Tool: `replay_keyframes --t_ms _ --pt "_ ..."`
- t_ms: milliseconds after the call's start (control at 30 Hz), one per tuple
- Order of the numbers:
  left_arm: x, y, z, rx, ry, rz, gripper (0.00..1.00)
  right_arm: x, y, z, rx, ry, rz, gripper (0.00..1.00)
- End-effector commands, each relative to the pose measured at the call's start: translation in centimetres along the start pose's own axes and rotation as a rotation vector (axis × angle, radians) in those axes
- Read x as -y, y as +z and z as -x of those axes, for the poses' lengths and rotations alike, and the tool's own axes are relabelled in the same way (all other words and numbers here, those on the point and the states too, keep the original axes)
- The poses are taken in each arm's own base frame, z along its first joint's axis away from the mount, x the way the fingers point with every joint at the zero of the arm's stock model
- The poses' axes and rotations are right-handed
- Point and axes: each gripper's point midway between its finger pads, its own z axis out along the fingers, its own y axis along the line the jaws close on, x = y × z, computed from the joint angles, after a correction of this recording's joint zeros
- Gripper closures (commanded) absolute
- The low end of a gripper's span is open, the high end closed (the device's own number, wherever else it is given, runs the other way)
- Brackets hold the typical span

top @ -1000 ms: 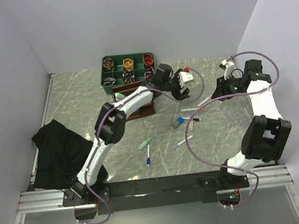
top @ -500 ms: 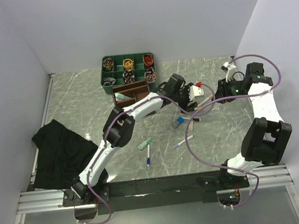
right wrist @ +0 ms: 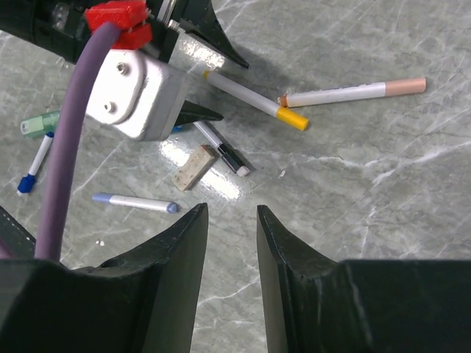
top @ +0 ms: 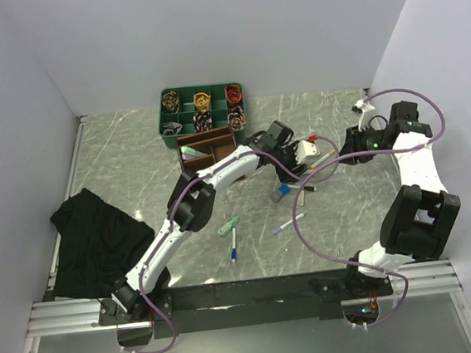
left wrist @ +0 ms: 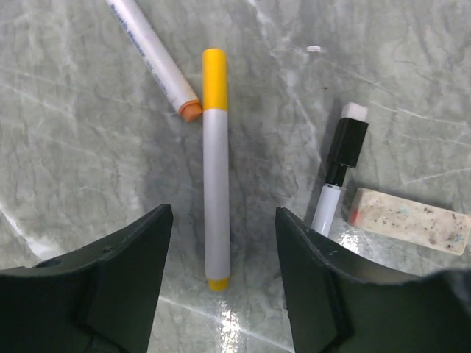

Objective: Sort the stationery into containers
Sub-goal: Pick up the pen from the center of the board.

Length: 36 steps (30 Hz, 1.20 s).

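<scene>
My left gripper [left wrist: 221, 220] is open, low over the table, its jaws either side of a white pen with yellow ends [left wrist: 215, 169]. Beside it lie a white pen with a pink-orange cap [left wrist: 151, 51], a black-capped marker [left wrist: 342, 169] and a pale speckled flat bar [left wrist: 408, 220]. My right gripper [right wrist: 231, 209] is open and empty, above bare table near these pens. The yellow pen [right wrist: 254, 98] and the left wrist [right wrist: 140, 95] show in its view. A blue pen [top: 288, 223], a blue-capped pen [top: 233, 248], a mint clip [top: 228, 225] and a grey-blue cylinder [top: 279, 194] lie nearer. The brown organiser [top: 207, 146] stands left of the left gripper [top: 297, 169].
A green tray [top: 163, 117] with filled compartments stands behind the organiser. A black cloth [top: 91, 240] lies at the left edge. The left arm's purple cable [top: 306, 220] loops over the table by the pens. Walls close in left, back and right.
My left gripper has moved down and toward the front of the table from beside the organiser to the pens and now straddles the yellow pen. The right gripper has barely moved.
</scene>
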Motion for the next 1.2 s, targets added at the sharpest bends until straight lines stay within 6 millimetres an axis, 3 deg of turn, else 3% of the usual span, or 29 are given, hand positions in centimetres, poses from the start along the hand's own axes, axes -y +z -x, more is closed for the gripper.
replay_keyframes --t_ms 0,100,167,300,367,400,433,467,500,533,567,633,667,700,733,767,800,867,900,967,1000,1033,1067,1100,1167 --pt "-0.4 -0.3 0.2 -0.003 -0.046 -0.009 0.39 -0.7 -0.7 1.0 0.047 -0.009 0.007 0.60" --pt "-0.2 0.0 -0.8 -0.022 -0.064 -0.020 0.46 -0.5 -0.7 1.1 0.049 -0.002 0.003 0.61" --pt "-0.4 0.1 -1.2 -0.028 -0.069 -0.012 0.60 -0.4 -0.6 0.9 0.046 0.008 0.001 0.61" --pt "-0.5 -0.2 -1.8 -0.040 -0.099 -0.008 0.74 -0.6 -0.3 0.6 0.039 0.034 0.019 0.63" --pt "-0.2 -0.7 -2.2 -0.045 -0.115 -0.031 0.83 -0.8 -0.2 0.6 0.039 0.053 0.031 0.63" --pt "-0.1 -1.0 -2.4 -0.043 -0.121 -0.039 0.85 -1.2 -0.1 0.6 0.043 0.061 0.048 0.63" --pt "-0.6 -1.9 -0.8 0.001 -0.110 -0.027 0.88 -1.5 -0.2 0.7 0.052 0.073 0.060 0.64" --pt "-0.3 -2.3 -1.8 0.003 -0.142 -0.046 0.90 -1.8 -0.2 0.8 0.058 0.083 0.077 0.64" --pt "-0.5 -2.9 -1.4 0.025 -0.153 -0.042 0.91 -2.4 -0.4 1.5 0.082 0.084 0.107 0.64" --pt "-1.6 -4.9 1.6 0.107 -0.151 -0.003 0.95 -2.8 -0.5 1.8 0.092 0.095 0.120 0.64" --pt "-1.8 -5.8 0.7 0.114 -0.193 -0.007 0.98 -3.1 -0.6 2.2 0.101 0.103 0.129 0.63" --pt "-2.2 -8.9 3.9 0.209 -0.245 -0.013 0.99 -3.5 -1.3 3.5 0.127 0.115 0.141 0.63" --pt "-3.2 -10.3 4.2 0.246 -0.272 -0.006 0.99 -3.7 -1.5 3.8 0.133 0.115 0.144 0.63" --pt "-2.9 -11.5 5.2 0.285 -0.332 -0.043 0.99 -4.0 -1.9 4.3 0.142 0.112 0.144 0.63" --pt "-3.6 -13.7 6.4 0.329 -0.341 -0.034 0.99 -4.3 -2.2 4.6 0.151 0.108 0.154 0.63" --pt "-3.5 -14.5 7.0 0.356 -0.348 -0.046 0.99 -4.6 -2.3 4.9 0.156 0.108 0.163 0.63" --pt "-2.7 -16.6 8.8 0.399 -0.336 -0.080 0.99 -5.0 -2.4 5.0 0.160 0.118 0.184 0.62" --pt "-2.7 -18.3 9.6 0.442 -0.345 -0.091 0.99 -5.9 -2.5 6.0 0.200 0.139 0.259 0.62" --pt "-2.3 -20.0 10.9 0.478 -0.393 -0.110 0.99 -6.2 -2.2 6.3 0.201 0.241 0.300 0.62" --pt "-1.8 -21.3 11.0 0.507 -0.438 -0.150 0.99 -6.5 -2.2 8.4 0.273 0.250 0.384 0.62" --pt "-1.6 -22.5 12.1 0.540 -0.446 -0.159 0.99 -6.8 -1.9 8.6 0.262 0.398 0.423 0.61" --pt "-1.2 -22.8 12.3 0.547 -0.451 -0.175 0.99 -6.7 -1.9 9.4 0.285 0.420 0.437 0.60" --pt "-0.9 -22.9 12.3 0.550 -0.461 -0.184 0.99 -6.5 -2.3 11.7 0.381 0.299 0.428 0.60" --pt "-0.7 -23.7 13.3 0.582 -0.464 -0.194 0.99 -6.9 -2.0 11.5 0.375 0.435 0.457 0.59" --pt "0.0 -23.8 13.6 0.592 -0.482 -0.233 0.99 -7.3 -2.7 13.7 0.516 0.307 0.463 0.53"
